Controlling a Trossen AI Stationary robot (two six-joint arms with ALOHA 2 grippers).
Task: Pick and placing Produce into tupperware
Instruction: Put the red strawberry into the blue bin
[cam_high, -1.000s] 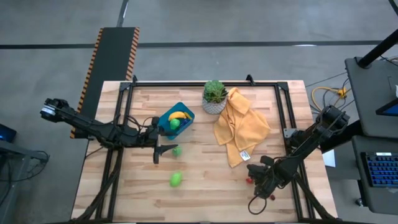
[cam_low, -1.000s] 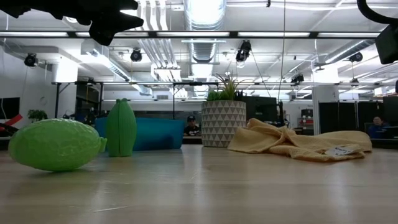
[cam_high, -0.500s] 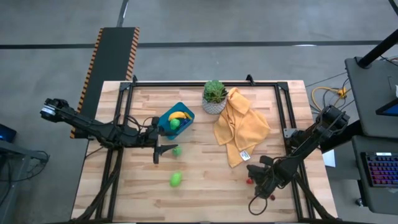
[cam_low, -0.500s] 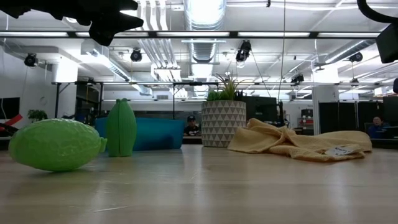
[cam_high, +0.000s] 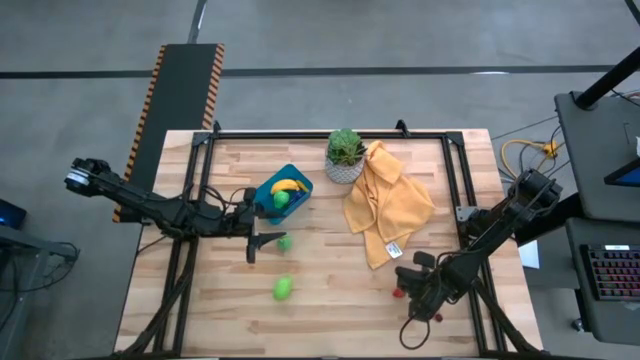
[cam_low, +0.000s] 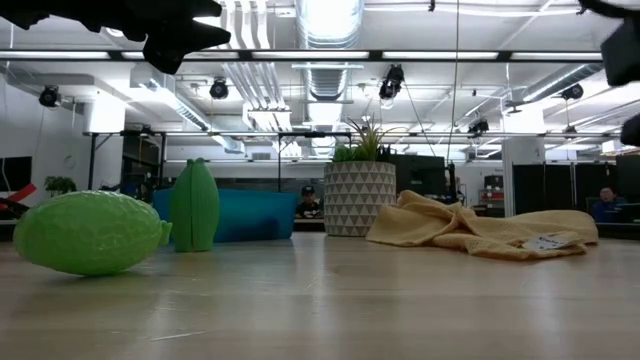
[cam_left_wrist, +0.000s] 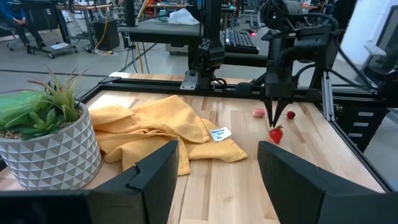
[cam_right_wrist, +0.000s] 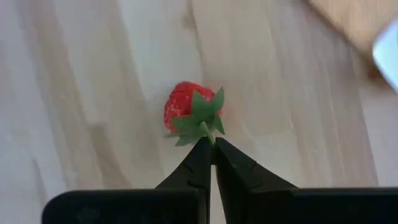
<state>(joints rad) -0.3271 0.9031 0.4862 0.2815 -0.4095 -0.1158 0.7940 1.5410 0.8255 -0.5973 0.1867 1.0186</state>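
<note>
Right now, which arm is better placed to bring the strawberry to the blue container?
The right: its pincer is shut on the strawberry's stem. The left pincer is open beside the blue container.

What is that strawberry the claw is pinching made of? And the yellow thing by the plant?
The strawberry looks like toy plastic: a smooth matte red body with stiff green leaves. The right claw pinches its stem. The yellow thing looks like soft cloth, since it lies crumpled in folds and carries a small tag.

Open wood around the strawberry (cam_right_wrist: 184, 106); yellow cloth (cam_high: 388, 203) near, apart.
</note>
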